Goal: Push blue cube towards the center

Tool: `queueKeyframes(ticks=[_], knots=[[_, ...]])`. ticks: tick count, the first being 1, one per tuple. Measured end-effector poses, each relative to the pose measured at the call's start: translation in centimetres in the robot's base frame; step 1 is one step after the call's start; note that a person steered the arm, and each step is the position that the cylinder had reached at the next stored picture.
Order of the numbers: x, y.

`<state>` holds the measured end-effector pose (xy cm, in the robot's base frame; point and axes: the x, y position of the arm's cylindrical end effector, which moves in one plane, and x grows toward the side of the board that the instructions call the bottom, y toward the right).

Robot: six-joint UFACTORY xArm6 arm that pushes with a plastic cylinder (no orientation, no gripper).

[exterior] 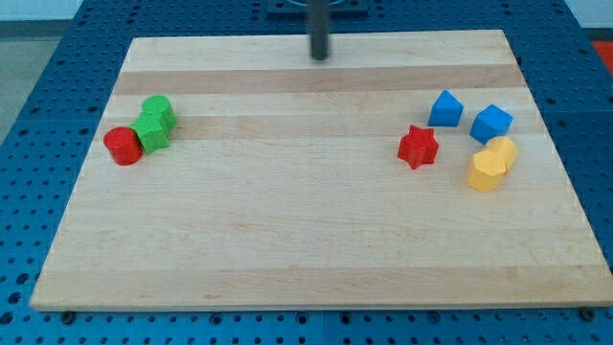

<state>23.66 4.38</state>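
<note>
My tip [319, 56] rests near the top edge of the wooden board [306, 240], a little to the right of the middle of that edge. The rod is dark and looks a bit blurred, and it touches no block. It has no jaws or fingers (it is only a straight rod), so there is nothing on it to open or close, and it holds nothing.

The blue cube [491, 123] lies on the view's right side of the board, in the upper half, well apart from my tip and far from the centre. Just beside it, to the view's left and slightly higher, stands a second blue block [445, 108] with a peaked top — its exact shape I cannot make out. Between these two there is a small gap.

Directly under the blue cube lie two yellow blocks touching each other, a hexagon and a heart-like one; the upper one comes very close to the cube, but whether they touch I cannot tell. To the view's left of the yellow ones is a red star-shaped block [418, 147], standing apart from the others.

On the view's left side there is another small group — two green blocks touching each other, a star and a round one, and a red cylinder [123, 146] touching their lower left end.

The middle of the board carries no block.
</note>
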Motion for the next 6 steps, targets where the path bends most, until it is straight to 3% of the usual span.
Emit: queueKeyframes(ticks=[2, 3, 4, 5, 6], knots=[[3.1, 16.4], [10.8, 21.5], [14.8, 23.3], [17.1, 18.3], [18.3, 8.0]])
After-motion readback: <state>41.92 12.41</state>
